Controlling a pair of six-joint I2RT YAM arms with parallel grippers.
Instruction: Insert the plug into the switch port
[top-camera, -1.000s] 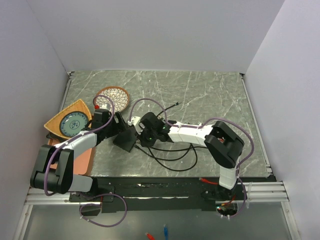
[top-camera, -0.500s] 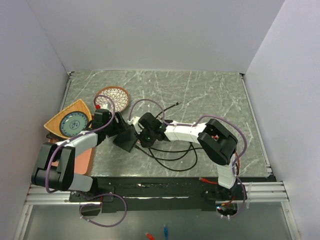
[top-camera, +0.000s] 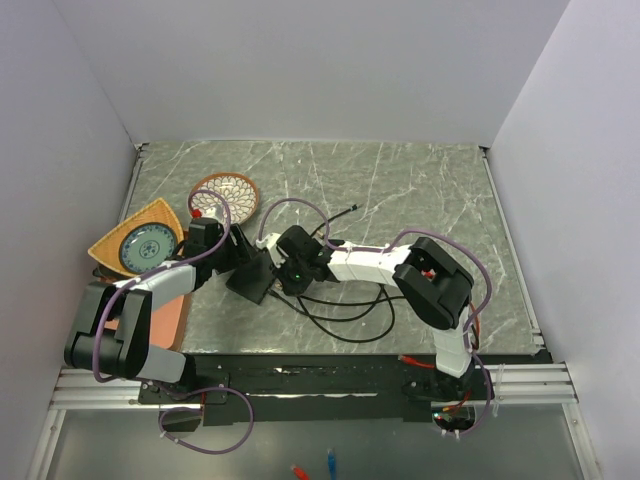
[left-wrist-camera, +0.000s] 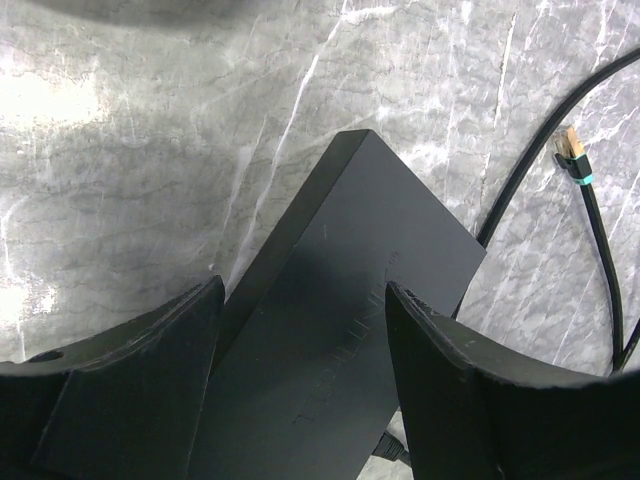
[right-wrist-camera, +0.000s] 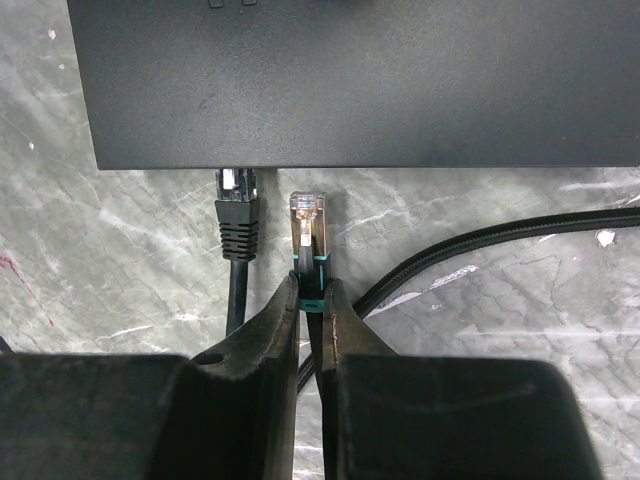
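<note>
Pinches the plug (right-wrist-camera: 307, 215) by its teal collar in the clenched right tool (right-wrist-camera: 310, 285), tip just short of the switch (right-wrist-camera: 350, 80) edge, beside a black connector (right-wrist-camera: 237, 205) apparently already seated. Straddles the switch on the worktop (right-wrist-camera: 520, 340) with the left tool (left-wrist-camera: 300, 290), grip impossible to tell. Likely jams against the housing if driven off-line from a socket, or shoves the box back if unbraced.
</note>
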